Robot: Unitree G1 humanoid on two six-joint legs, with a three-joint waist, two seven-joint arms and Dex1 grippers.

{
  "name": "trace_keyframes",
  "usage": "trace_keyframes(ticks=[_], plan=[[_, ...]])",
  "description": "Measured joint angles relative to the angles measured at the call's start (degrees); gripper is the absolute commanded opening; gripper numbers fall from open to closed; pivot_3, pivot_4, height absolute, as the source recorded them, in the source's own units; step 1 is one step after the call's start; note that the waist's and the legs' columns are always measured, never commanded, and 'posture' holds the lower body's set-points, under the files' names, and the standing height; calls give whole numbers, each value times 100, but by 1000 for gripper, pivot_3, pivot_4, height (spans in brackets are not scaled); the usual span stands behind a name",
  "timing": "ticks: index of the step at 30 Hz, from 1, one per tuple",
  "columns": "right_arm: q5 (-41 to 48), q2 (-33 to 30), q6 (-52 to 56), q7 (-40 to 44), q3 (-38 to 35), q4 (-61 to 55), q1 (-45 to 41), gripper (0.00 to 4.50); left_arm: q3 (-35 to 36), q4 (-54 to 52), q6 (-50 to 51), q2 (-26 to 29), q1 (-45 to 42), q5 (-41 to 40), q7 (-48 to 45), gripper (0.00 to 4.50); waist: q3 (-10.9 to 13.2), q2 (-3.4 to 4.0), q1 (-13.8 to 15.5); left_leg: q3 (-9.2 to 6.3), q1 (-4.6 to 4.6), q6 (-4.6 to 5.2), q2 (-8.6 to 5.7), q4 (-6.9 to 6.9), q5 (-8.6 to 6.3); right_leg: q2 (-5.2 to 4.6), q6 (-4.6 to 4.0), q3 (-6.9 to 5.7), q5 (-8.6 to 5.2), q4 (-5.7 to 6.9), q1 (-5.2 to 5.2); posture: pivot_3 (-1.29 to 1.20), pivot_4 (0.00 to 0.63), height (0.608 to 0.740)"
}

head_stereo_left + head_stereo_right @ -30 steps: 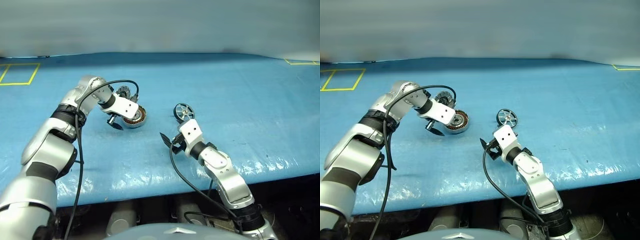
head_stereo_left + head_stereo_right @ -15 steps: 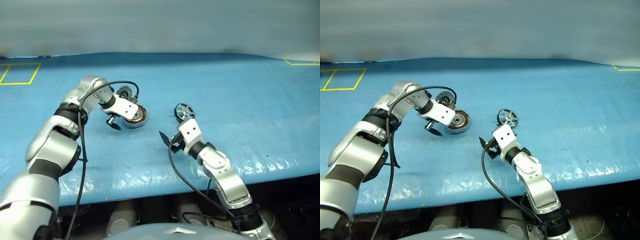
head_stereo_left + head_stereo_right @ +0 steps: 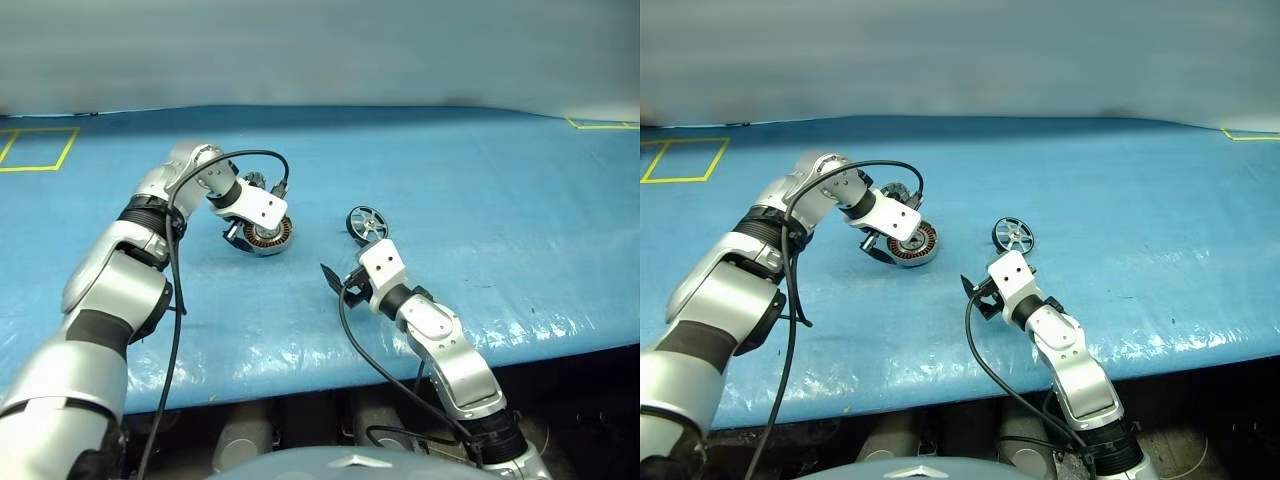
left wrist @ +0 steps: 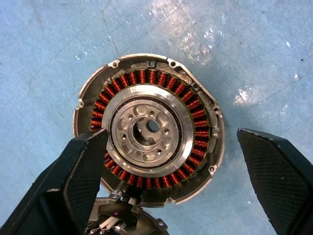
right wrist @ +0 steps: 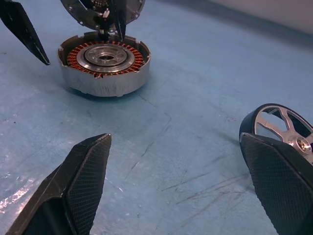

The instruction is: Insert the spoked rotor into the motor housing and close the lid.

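The motor housing (image 3: 268, 237) lies flat on the blue mat, its coppery windings around a silver centre facing up (image 4: 146, 134). The lid (image 5: 80, 12) stands on edge right behind it, joined by wires and partly hidden by my left hand. My left gripper (image 4: 171, 137) hovers open above the housing, pointing steeply down, its fingers (image 4: 83, 181) straddling it without touching. To the right, apart from the housing, rests the spoked rotor (image 3: 367, 222), dark-rimmed with silver spokes. My right gripper (image 5: 174, 142) is open and empty, low over the mat just in front of the rotor (image 5: 281, 127).
The blue mat (image 3: 480, 180) covers the whole table, and its front edge runs just below my right forearm. Yellow tape squares mark the far left corner (image 3: 35, 148) and the far right corner (image 3: 600, 125). A black cable (image 3: 250, 160) loops over my left wrist.
My left forearm and wrist have edged to the right, now covering more of the lid. The right arm, the rotor and the housing have stayed where they were.
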Motion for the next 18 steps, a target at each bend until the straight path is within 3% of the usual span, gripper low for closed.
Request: trace_keyframes(ticks=[18], plan=[[0,-10,0,-33,-48,-13,1,4465,-126,-2,-280,17,344,205,-12,4500,-1,-1,4,1,1,0,0,1,0,0,-18,0,13,1,2,0,150,740]])
